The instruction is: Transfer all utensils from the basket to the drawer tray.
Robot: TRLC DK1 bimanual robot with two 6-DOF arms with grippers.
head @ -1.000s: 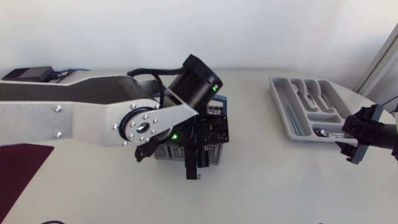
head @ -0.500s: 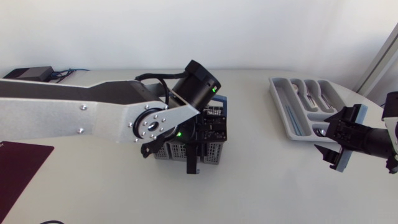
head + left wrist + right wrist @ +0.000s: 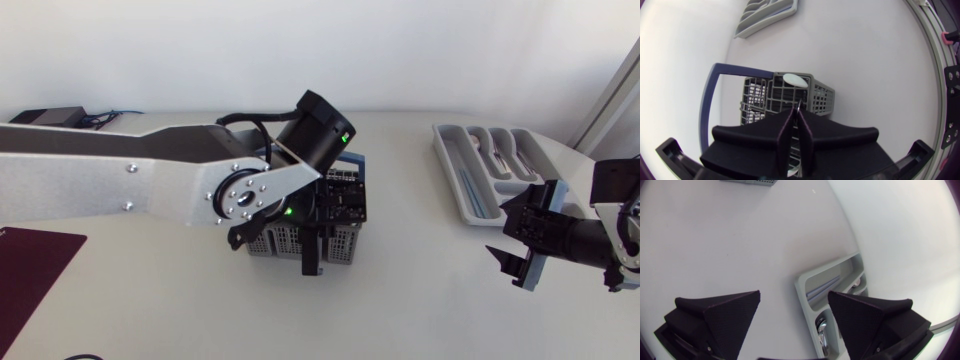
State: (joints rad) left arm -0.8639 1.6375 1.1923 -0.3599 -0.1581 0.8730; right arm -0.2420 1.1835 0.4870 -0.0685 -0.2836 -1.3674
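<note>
The grey wire basket (image 3: 345, 222) with a blue handle stands mid-table. My left gripper (image 3: 310, 258) hangs over its front side. In the left wrist view the left gripper (image 3: 796, 117) is shut on the thin stem of a utensil (image 3: 794, 80); the pale end of another sticks up above the basket (image 3: 817, 97). The grey drawer tray (image 3: 445, 150) lies at the far right with several utensils in its compartments. My right gripper (image 3: 520, 255) is open, in front of the tray and clear of it. In the right wrist view the right gripper (image 3: 795, 315) holds nothing, and the tray (image 3: 802, 287) lies ahead of it.
A dark red mat (image 3: 25, 270) lies at the front left. A black box (image 3: 45, 118) with cables sits at the back left. My left arm's broad links (image 3: 150, 185) cover much of the table's left half.
My left gripper has closed its fingers on the utensil's stem over the basket. My right arm has moved left in front of the tray, toward the table's middle, still open.
</note>
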